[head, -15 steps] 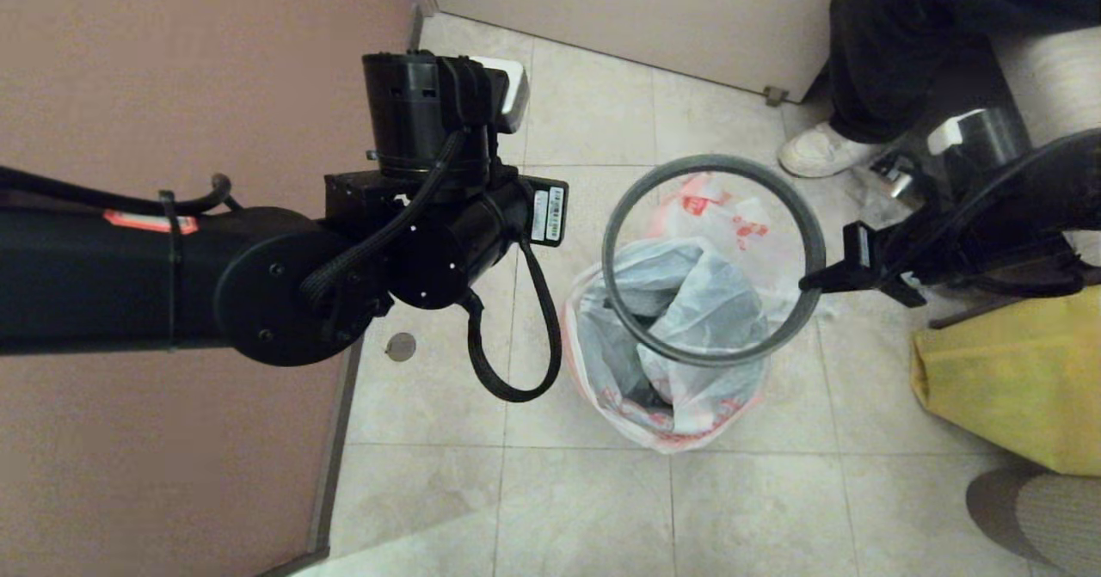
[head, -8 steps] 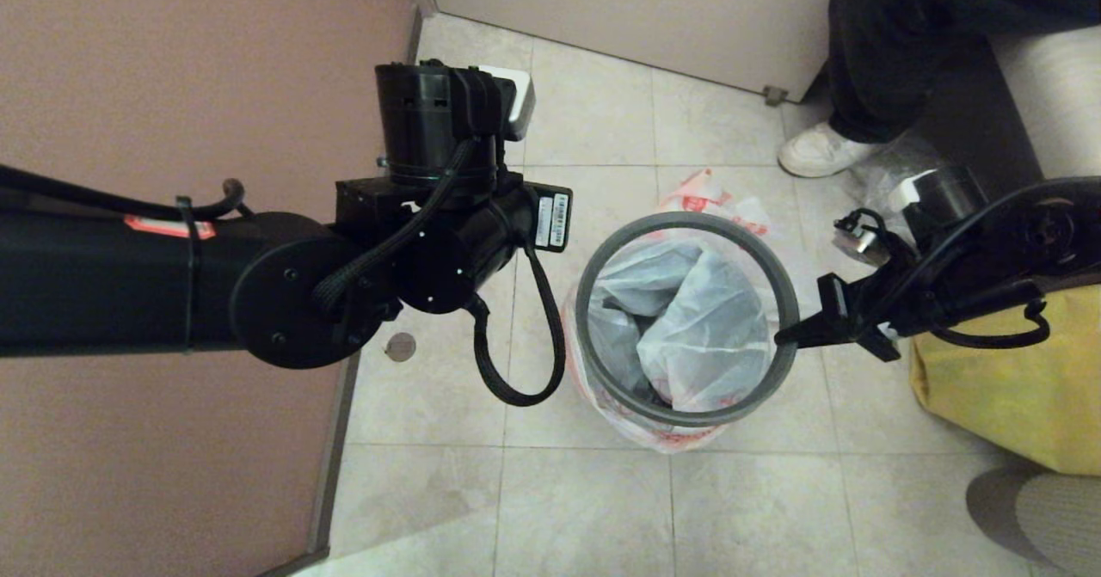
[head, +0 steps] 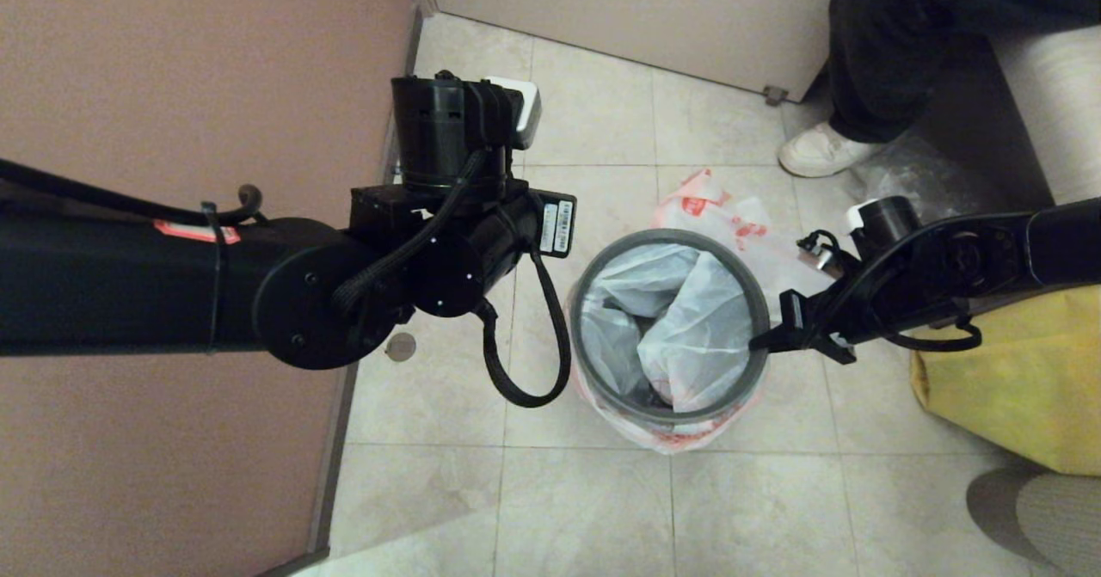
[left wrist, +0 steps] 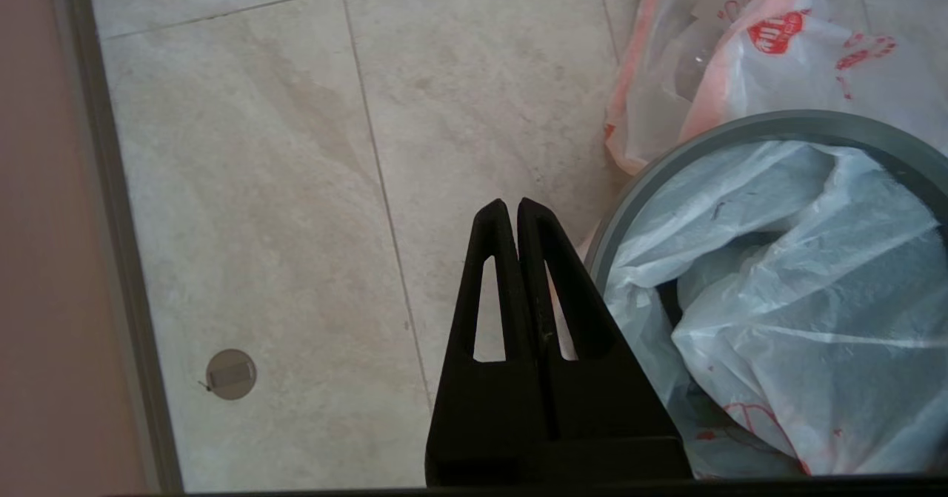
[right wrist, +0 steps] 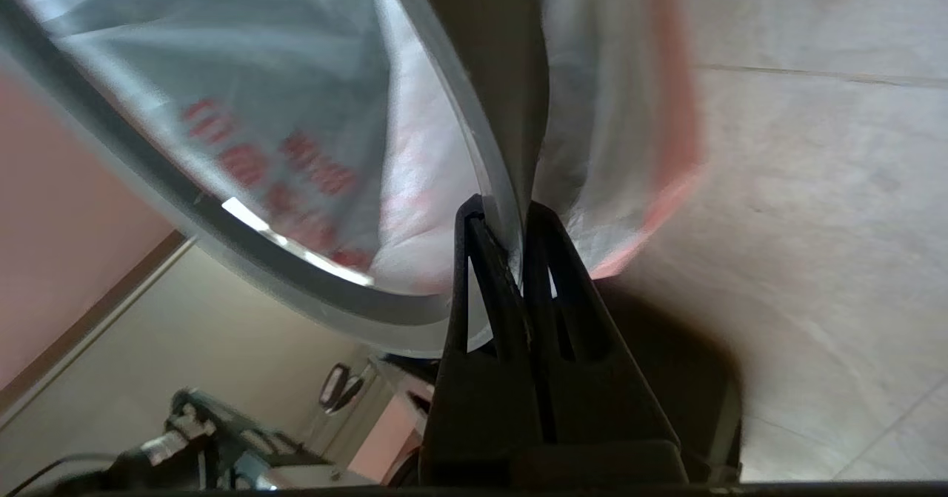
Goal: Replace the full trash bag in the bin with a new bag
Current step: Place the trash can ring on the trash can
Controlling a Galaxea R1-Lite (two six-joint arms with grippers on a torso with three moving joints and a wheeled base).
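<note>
Right gripper (head: 759, 342) — pinching the bin's grey hoop (head: 593, 278), ringing the white bag (head: 679, 336); left gripper (left wrist: 512, 212) — hovering beside, fingers pressed together.

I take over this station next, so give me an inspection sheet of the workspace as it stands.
Surface: beige tiled floor with a small round drain cover.
Job's things: grey hoop sits over the new bag lining the bin; full trash bag lies on the floor behind it.
Clutter: yellow bag beside the bin; clear bag near it.
Grippers: right gripper shut on the hoop's edge; left gripper shut, empty, above the floor beside the bin.
Cables: black cable loop hangs from the left arm.
Surroundings: pinkish wall; person's white shoe.
</note>
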